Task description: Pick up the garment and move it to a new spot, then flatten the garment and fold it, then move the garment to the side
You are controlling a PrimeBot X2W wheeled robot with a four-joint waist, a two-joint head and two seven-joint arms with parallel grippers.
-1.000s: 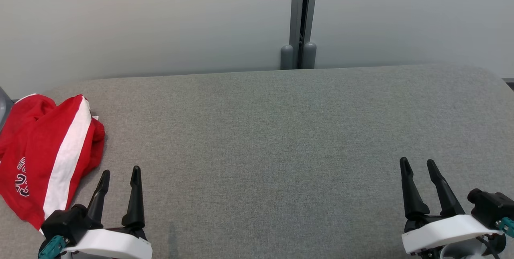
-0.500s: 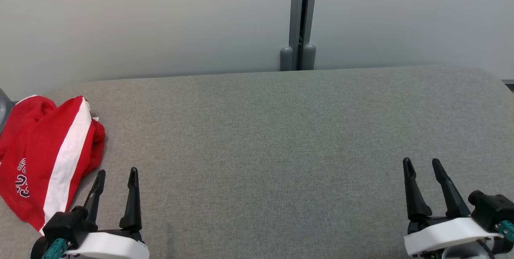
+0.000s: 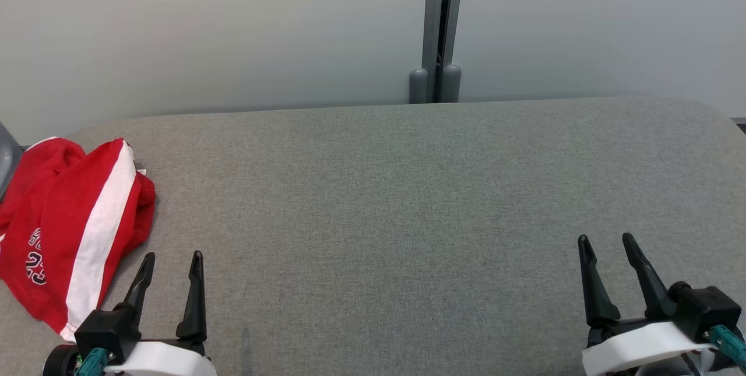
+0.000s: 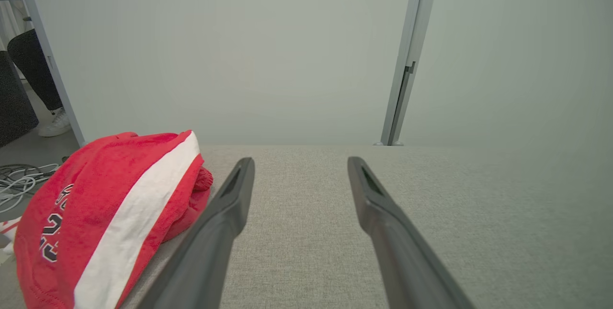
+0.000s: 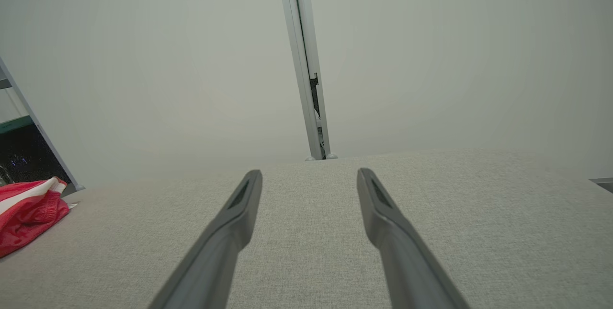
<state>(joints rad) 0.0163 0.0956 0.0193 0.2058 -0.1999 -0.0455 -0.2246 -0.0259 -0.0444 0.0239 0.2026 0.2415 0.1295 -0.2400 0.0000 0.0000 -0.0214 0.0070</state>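
Left hand [image 3: 173, 255]: wide, empty, just beside garment [image 3: 70, 230].
Right hand [image 3: 605, 237]: wide, empty.
Risk: garment bunched at bench [image 3: 408, 201] end; a shallow pinch could drag it off.

grey fabric surface [image 3: 373, 189] | pale wall panels [image 3: 204, 32] | metal post [image 3: 441, 14] | floor cables [image 4: 17, 187] | person's white shoe [image 4: 55, 127]

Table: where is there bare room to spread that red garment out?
The table between the red garment at its left edge and the right gripper is bare, back to the wall. The left corner is crowded: left gripper beside the garment.
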